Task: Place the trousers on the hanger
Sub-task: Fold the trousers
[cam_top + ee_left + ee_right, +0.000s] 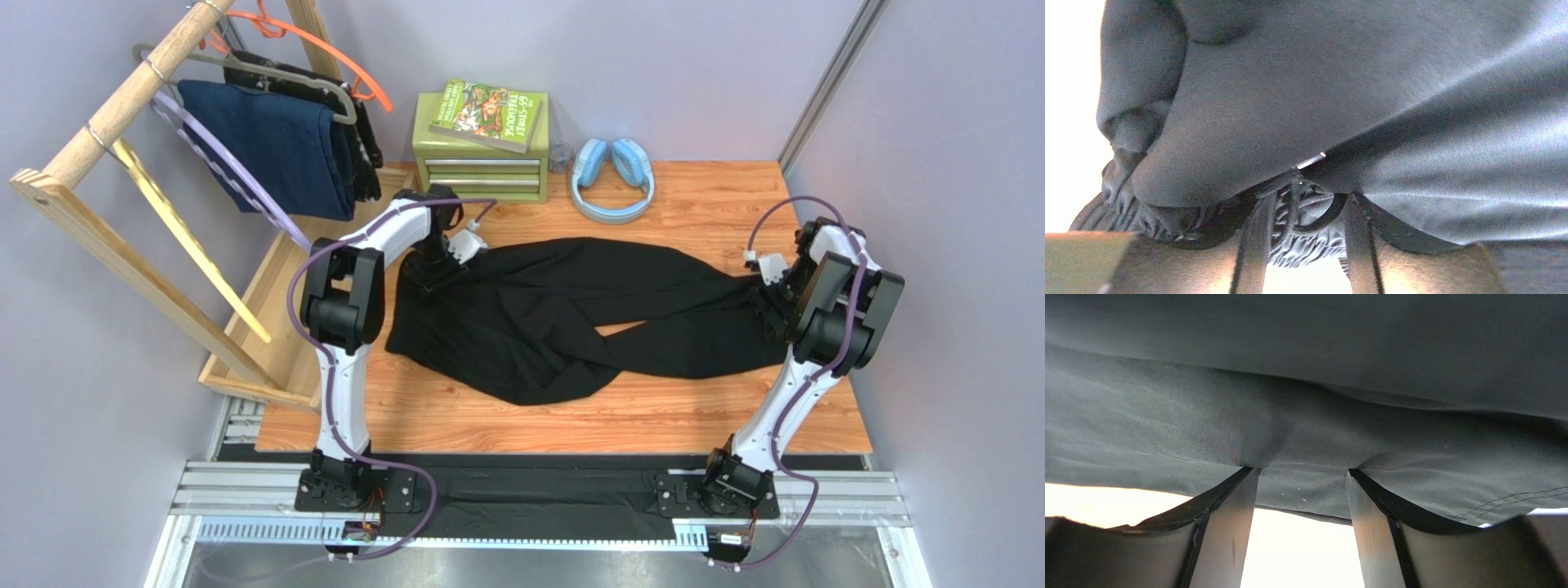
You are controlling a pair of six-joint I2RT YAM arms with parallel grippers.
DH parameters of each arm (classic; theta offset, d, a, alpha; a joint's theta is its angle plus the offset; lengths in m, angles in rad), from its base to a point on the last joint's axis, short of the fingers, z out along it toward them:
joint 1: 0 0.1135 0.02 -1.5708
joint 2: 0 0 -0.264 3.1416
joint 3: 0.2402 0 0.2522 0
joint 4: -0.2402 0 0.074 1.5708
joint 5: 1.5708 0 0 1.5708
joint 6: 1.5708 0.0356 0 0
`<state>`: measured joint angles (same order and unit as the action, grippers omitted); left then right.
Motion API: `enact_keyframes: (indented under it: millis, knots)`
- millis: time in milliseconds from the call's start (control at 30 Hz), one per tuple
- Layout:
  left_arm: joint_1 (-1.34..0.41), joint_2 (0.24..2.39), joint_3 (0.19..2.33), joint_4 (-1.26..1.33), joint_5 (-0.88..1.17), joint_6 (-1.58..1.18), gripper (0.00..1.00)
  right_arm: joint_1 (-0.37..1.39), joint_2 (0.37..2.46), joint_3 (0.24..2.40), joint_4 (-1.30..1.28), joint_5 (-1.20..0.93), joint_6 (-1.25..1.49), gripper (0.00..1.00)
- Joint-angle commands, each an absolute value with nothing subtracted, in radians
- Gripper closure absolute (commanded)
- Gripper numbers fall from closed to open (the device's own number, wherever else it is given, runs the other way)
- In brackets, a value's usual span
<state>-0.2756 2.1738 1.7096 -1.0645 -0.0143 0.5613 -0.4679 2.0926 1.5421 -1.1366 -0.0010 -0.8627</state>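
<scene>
Grasping step, I judge: the trousers (589, 321) lie across the middle of the table (687, 417). The right claw (1301, 478) stands apart around their edge. The left claw (1306, 205) straddles their gathered end — clamped or not, I cannot tell. Next — close firmly, then lift toward the hanger (233, 172).

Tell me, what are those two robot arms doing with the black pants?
They are getting hold of the trousers, which lie spread across the table. The left fingers sit around the bunched waistband end, and the right fingers sit either side of the hem at the leg end. Whether either pair is gripping firmly is unclear. The purple hanger hangs on the wooden rack, untouched.
</scene>
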Motion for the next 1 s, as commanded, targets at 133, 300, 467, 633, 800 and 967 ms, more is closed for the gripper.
enact_keyframes:
  millis: [133, 300, 467, 633, 800, 967]
  knots:
    - [-0.222, 2.155, 1.844, -1.13, 0.083, 0.567, 0.48, -0.48, 1.998, 1.585, -1.259, -0.149, -0.969, 0.32]
    - [-0.227, 2.044, 1.825, -1.227, 0.259, 0.601, 0.36, -0.486, 1.882, 1.487, -1.276, -0.134, -1.094, 0.28]
    - [-0.229, 1.979, 1.78, -1.313, 0.359, 0.653, 0.34, -0.486, 1.862, 1.459, -1.223, -0.088, -1.163, 0.27]
    - [-0.229, 1.945, 1.707, -1.325, 0.357, 0.689, 0.34, -0.485, 1.87, 1.395, -1.125, -0.031, -1.236, 0.27]
    - [-0.229, 1.947, 1.687, -1.33, 0.362, 0.689, 0.34, -0.48, 1.894, 1.31, -1.02, -0.005, -1.281, 0.29]
    - [-0.229, 1.933, 1.62, -1.289, 0.336, 0.696, 0.34, -0.48, 1.905, 1.249, -0.941, -0.002, -1.284, 0.31]
